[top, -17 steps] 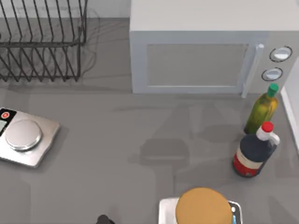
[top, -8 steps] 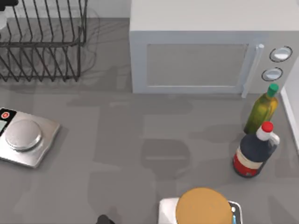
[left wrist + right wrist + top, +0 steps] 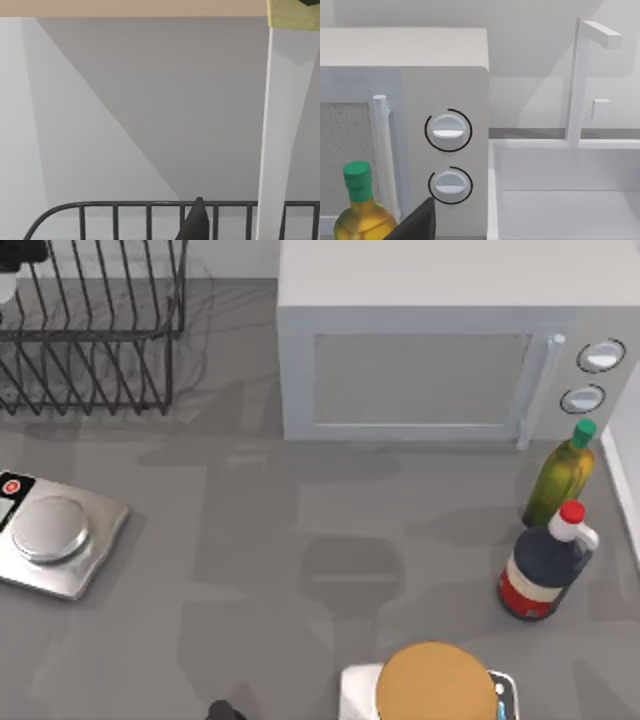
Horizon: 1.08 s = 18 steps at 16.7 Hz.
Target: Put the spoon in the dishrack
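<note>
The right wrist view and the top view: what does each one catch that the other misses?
The right wrist view alone shows a white sink basin with a tall faucet beside the microwave. The top view alone shows the dishrack, a kitchen scale, a dark red-capped bottle and a round bread on a tray. Both show the microwave with its two dials and the green-capped oil bottle.

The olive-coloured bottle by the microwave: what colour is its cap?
Green. The bottle and its cap show best in the right wrist view.
</note>
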Motion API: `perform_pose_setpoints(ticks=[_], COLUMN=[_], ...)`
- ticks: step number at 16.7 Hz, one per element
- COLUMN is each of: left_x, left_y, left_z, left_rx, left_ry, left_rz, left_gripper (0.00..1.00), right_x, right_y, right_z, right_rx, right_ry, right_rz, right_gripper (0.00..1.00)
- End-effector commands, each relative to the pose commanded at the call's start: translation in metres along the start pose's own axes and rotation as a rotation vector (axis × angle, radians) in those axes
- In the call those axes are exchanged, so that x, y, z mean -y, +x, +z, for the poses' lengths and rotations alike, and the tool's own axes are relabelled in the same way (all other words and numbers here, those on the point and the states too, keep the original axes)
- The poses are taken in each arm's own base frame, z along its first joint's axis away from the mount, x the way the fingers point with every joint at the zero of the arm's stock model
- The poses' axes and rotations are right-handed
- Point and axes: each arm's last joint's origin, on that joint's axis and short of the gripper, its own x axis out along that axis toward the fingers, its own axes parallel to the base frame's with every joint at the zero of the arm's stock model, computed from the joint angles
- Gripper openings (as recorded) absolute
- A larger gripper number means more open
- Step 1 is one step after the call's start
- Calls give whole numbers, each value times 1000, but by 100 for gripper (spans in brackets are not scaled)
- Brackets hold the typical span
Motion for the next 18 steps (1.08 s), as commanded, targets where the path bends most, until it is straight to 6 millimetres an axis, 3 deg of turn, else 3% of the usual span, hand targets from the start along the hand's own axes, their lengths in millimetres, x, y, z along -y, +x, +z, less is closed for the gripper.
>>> perform_pose_setpoints(ticks=[12,18], left_x=[0,0], left_y=[0,0], left_z=[0,0], left_rx=[0,0], left_ry=[0,0], left_rz=[0,0], left_gripper=[98,100], right_x=[0,0], right_y=[0,0], right_z=[0,0], right_rx=[0,0], right_ry=[0,0], right_rz=[0,0], right_gripper=[100,100])
